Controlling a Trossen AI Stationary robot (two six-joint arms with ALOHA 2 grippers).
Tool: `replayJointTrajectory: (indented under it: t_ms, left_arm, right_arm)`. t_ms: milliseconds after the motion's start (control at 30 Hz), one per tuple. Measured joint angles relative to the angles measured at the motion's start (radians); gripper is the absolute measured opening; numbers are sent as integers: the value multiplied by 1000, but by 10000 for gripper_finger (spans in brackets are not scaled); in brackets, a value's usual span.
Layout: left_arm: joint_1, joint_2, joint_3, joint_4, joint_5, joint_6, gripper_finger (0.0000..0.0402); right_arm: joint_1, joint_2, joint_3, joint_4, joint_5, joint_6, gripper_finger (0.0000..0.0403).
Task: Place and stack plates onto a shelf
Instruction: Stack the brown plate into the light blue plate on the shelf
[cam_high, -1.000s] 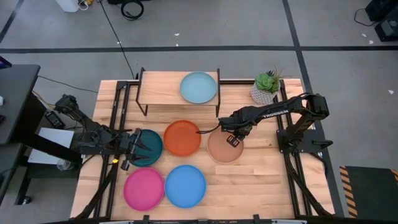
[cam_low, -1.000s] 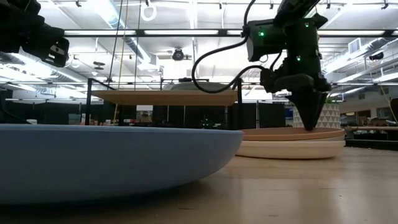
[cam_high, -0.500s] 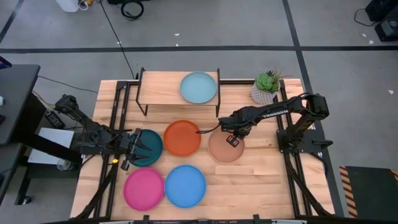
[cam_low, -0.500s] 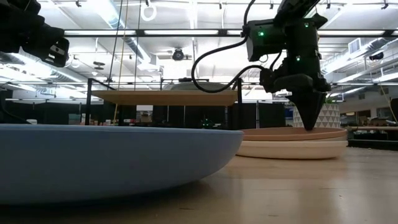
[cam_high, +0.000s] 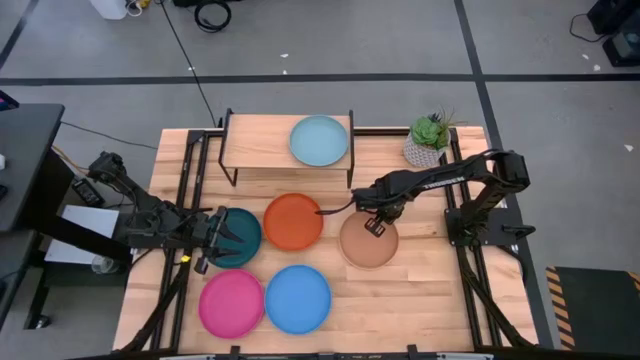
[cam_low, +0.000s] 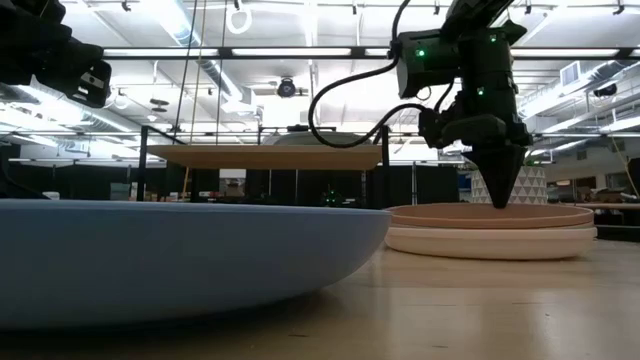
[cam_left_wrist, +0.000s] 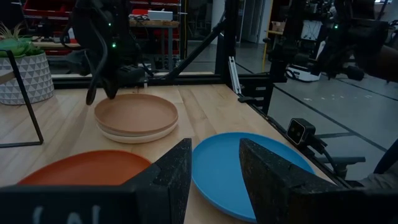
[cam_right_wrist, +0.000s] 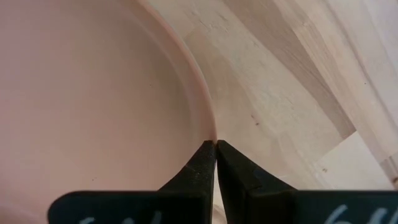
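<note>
A tan plate (cam_high: 369, 242) lies stacked on a cream plate (cam_low: 490, 241) on the table's right half. My right gripper (cam_high: 375, 224) points down at the tan plate's far rim, shut on it. The shelf (cam_high: 262, 148) stands at the far edge and carries a pale teal plate (cam_high: 319, 140). Orange (cam_high: 293, 221), dark teal (cam_high: 238, 237), pink (cam_high: 231, 303) and blue (cam_high: 297, 298) plates lie flat on the tabletop. My left gripper (cam_high: 207, 240) waits open and level above the dark teal plate's left edge, touching nothing. My right gripper pinches the tan plate's raised rim (cam_right_wrist: 210, 132) at its far side, one finger inside the plate and one outside. The fingers come from above, pointing down. The plate lies level, resting on the cream plate beneath it.
A potted plant (cam_high: 428, 140) in a white pot stands at the far right, beside the shelf's right legs (cam_high: 351, 160). The shelf's left half is bare wood. Bare tabletop shows at the near right (cam_high: 420, 300).
The tan plate and the cream plate under it have slid a little toward the table's right and near edges, staying flat and stacked. My right gripper has kept its place over the tan plate's rim.
</note>
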Motion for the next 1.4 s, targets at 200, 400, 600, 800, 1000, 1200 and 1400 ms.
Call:
replayJointTrajectory:
  t_ms: [200,400,600,800,1000,1200,1400]
  left_arm:
    - [0,0,0,0,0,0,142]
    - [0,0,0,0,0,1,142]
    - [0,0,0,3,0,9,142]
    - [0,0,0,3,0,9,142]
    - [0,0,0,3,0,9,142]
    - [0,0,0,3,0,9,142]
    - [0,0,0,3,0,9,142]
  right_arm:
    - [0,-59,0,-1,-1,0,19]
    - [0,-117,0,-1,-2,0,19]
    - [-1,-144,1,0,-2,0,18]
    - [-1,-142,1,2,-2,-24,15]
    - [-4,-142,1,6,-2,-49,15]
    - [-4,-152,1,61,-36,-72,12]
    - [-4,-160,54,82,-53,-103,11]
